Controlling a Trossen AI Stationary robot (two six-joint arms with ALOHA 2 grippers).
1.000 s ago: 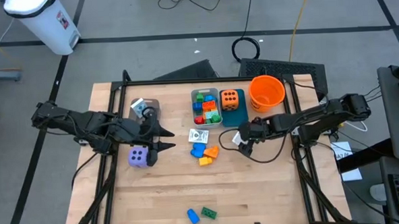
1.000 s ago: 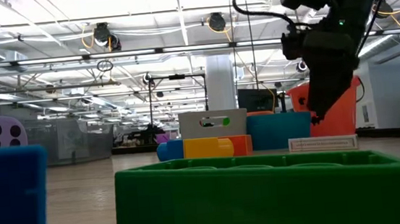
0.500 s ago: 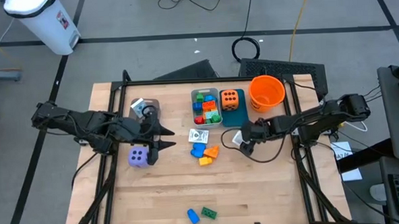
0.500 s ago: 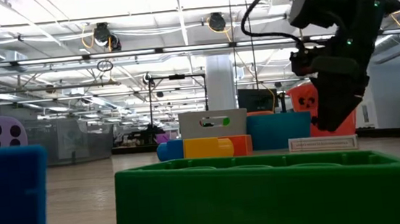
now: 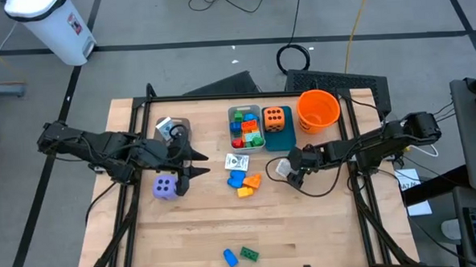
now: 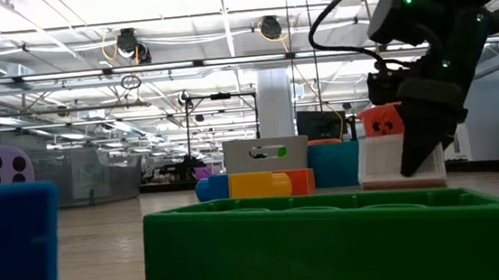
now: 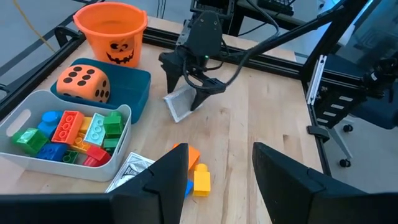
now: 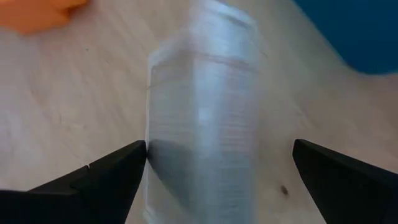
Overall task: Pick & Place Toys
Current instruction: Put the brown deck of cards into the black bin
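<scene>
A small white packet (image 5: 280, 167) stands tipped up on the table between the spread fingers of my right gripper (image 5: 290, 171), just near of the teal bin; it also shows in the left wrist view (image 7: 179, 106) and the low view (image 6: 387, 160). My right gripper (image 8: 219, 168) is open. My left gripper (image 5: 196, 165) is open and empty at the table's left, beside a purple black-dotted die (image 5: 166, 186). A second printed packet (image 5: 237, 162) and a few blue, orange and yellow bricks (image 5: 244, 181) lie at the table's middle. My right gripper is open, and the inner side of one finger (image 8: 118, 171) meets one side edge of the white packet (image 8: 155, 149). The other finger stands apart from it. The fingers slant down from the table's right side. The packet is tilted, with its lower edge on the table (image 7: 177, 118).
A grey bin (image 5: 233, 143) of bricks, a teal bin (image 5: 278, 138) holding an orange black-dotted die (image 5: 275, 118) and an orange bucket (image 5: 317, 110) stand at the far middle. A blue and a green brick (image 5: 240, 255) lie near the front edge.
My right gripper has gone down and a little toward the table's right edge. The white packet, which lay flat on the table, has been tipped up onto one edge between the fingers.
</scene>
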